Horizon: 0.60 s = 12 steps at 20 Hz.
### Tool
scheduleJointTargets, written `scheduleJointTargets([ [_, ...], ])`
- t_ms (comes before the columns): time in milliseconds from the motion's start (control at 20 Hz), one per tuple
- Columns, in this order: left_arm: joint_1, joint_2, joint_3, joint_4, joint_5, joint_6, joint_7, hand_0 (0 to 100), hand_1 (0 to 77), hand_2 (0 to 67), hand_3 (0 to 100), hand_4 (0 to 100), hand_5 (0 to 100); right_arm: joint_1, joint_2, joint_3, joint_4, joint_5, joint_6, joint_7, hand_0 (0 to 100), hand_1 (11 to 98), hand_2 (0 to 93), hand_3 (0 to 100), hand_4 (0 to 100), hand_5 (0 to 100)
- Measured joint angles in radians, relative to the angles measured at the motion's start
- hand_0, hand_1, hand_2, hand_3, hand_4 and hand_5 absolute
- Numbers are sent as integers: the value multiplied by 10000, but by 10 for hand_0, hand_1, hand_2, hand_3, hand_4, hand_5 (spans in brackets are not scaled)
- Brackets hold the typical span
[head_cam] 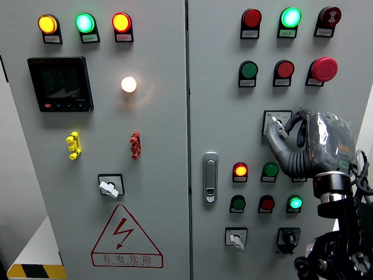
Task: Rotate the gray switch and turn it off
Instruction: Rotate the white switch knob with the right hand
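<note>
Right hand (303, 146) up at the panel now, we see its dark grey fingers (278, 146) curled in toward the small grey rotary switch (275, 123) on its square black-framed plate, right door of the pale grey metal cabinet (175, 175), mid-height. Fingertips are touching or just at the knob; whether they actually clamp it we cannot tell, since the hand covers part of the plate. The wrist comes up from the lower right, black forearm (335, 233) nearly vertical, back of the hand toward us, glossy and translucent-looking.

Around it we have plenty of neighbours. Just above sit a green round push button (249, 70), a red round push button (285, 69) and a red mushroom-head stop button (324, 69). Just below the fingers glow a red-and-yellow lit indicator lamp (240, 170) and a dark green lamp (270, 170); the hand hides what lies right of those. Lower still we spot a white-handled selector switch (236, 239) and a black rotary knob (288, 237). A silver door latch (210, 177) stands to the left, near the seam between the doors.

Of the switch itself we get nearly the whole handle: a light knob with a short lever pointing down-right.
</note>
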Motion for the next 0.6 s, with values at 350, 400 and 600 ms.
scheduleJointTargets([
  [350, 0, 0, 0, 0, -3, -1, 0, 0, 0, 105, 212, 129, 128, 0, 0, 0, 17, 0, -3, 0, 735, 406, 805, 1000, 1000, 1000],
  [400, 0, 0, 0, 0, -3, -3, 0, 0, 0, 105, 212, 129, 128, 1, 0, -1, 25, 0, -4, 0, 741, 405, 805, 1000, 1000, 1000],
  [600, -1, 0, 0, 0, -10, -4, 0, 0, 0, 105, 212, 130, 128, 1, 7, -2, 40, 0, -1, 0, 782, 400, 814, 1000, 1000, 1000],
])
